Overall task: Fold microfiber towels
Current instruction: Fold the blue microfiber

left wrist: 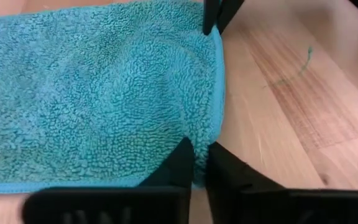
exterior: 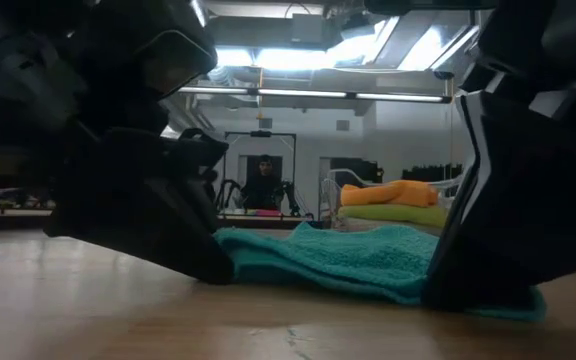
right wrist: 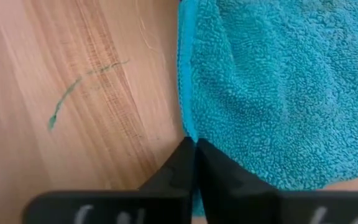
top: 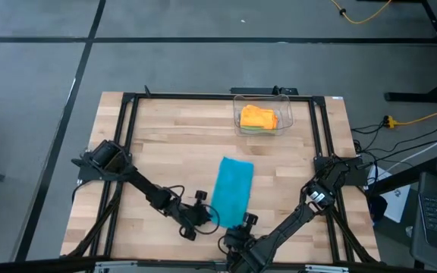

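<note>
A teal blue microfiber towel (top: pixel 232 189) lies flat on the wooden table as a long strip running from near to far. My left gripper (top: pixel 207 216) is shut on its near left corner. My right gripper (top: pixel 243 226) is shut on its near right corner. In the low view the towel (exterior: pixel 358 258) lies between the left gripper (exterior: pixel 208 268) and the right gripper (exterior: pixel 468 292). An orange towel (top: pixel 258 117) rests on a lime green one (top: pixel 255 128) inside the clear bin. My left gripper pinches the towel's near corner (left wrist: pixel 201 138) between its two fingers, where the hemmed side edge meets the near edge. The fingers slant down from the left. The towel lies flat on the table; one layer or several, I cannot tell. My right gripper pinches the hemmed edge at the towel's other near corner (right wrist: pixel 188 132) between its two fingers. The fingers slant down steeply from the near side. The towel stays slack on the table; how many layers are caught does not show.
The clear plastic bin (top: pixel 283 106) stands at the far right of the table. A black frame rail (top: pixel 203 96) runs around the tabletop. Bare wood (top: pixel 165 144) stretches left of the towel. A green pen mark (right wrist: pixel 73 90) is on the wood beside the towel.
</note>
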Robot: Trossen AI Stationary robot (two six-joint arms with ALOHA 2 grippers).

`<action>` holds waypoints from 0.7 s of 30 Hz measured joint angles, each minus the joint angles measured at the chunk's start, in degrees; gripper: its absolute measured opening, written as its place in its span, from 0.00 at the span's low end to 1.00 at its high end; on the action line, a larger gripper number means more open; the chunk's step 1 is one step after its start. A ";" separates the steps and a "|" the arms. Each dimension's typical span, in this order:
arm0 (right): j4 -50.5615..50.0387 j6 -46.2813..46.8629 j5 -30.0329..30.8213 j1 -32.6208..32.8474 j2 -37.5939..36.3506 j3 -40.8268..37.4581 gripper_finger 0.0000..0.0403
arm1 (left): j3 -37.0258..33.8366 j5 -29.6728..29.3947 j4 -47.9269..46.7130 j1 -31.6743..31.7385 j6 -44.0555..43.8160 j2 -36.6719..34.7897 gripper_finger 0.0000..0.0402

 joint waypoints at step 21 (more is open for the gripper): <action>-4.99 1.25 -1.33 -0.09 0.52 13.38 0.00 | 7.62 -4.54 -18.94 -6.74 -9.56 -4.55 0.00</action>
